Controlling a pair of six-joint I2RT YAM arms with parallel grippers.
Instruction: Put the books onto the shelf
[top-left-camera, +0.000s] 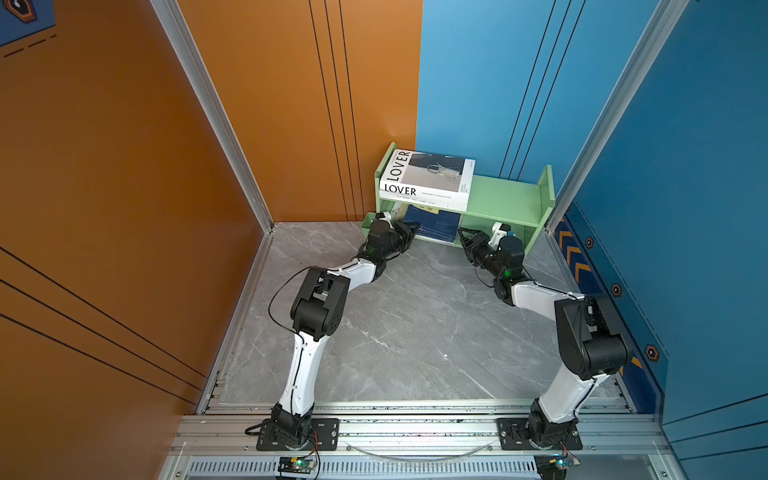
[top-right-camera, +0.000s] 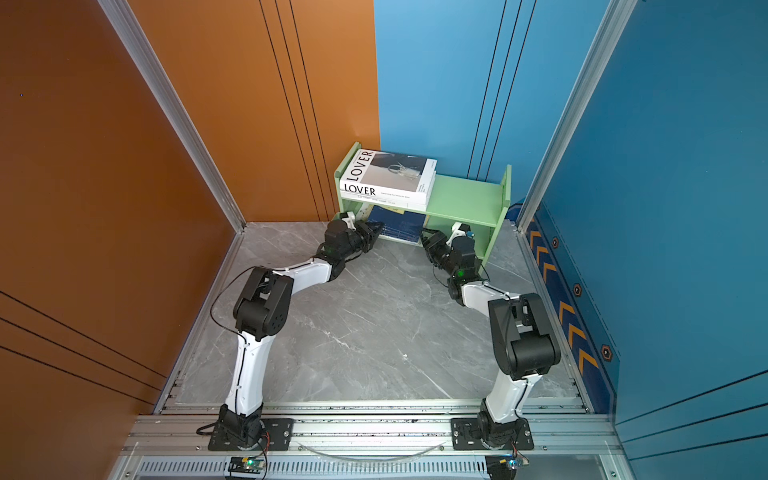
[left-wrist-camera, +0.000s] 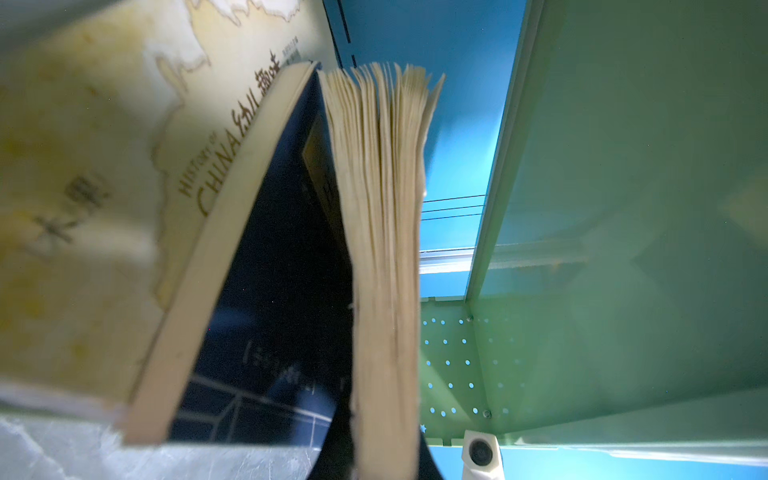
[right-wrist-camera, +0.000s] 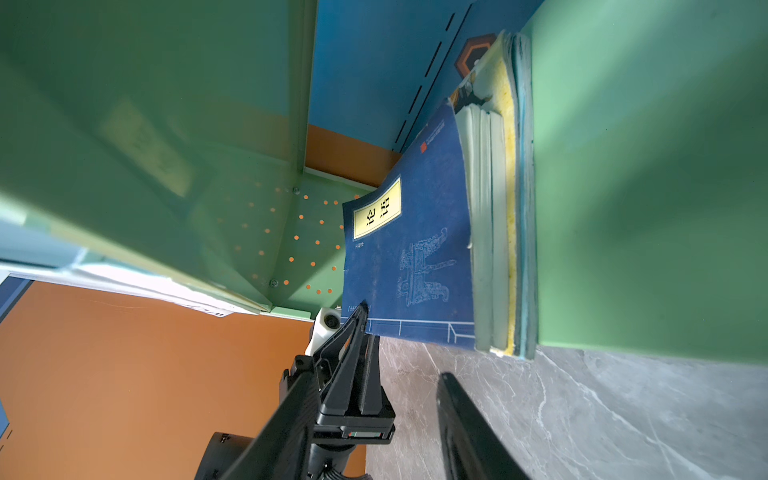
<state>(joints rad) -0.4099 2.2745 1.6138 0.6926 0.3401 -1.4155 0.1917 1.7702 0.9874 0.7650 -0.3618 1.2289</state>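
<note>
Green shelf (top-left-camera: 505, 195) at the far end of the grey marble table (top-left-camera: 395, 324), and it's filling up. Up top, at the left end, the LOVER book (top-left-camera: 432, 174) lies flat on a second white book (top-left-camera: 424, 203). On the lower tier, left half, there's the stack: teal book (right-wrist-camera: 525, 208) at the bottom, yellow book (left-wrist-camera: 104, 166) above it, navy book (right-wrist-camera: 415, 249) on top. That navy one is tipped up along its left edge. The left gripper (right-wrist-camera: 362, 311) is right at its near left corner, jaws squeezed almost together on it. The right gripper (top-left-camera: 465, 237) hovers just on the near side of the stack's right end, jaws parted, nothing between them.
</note>
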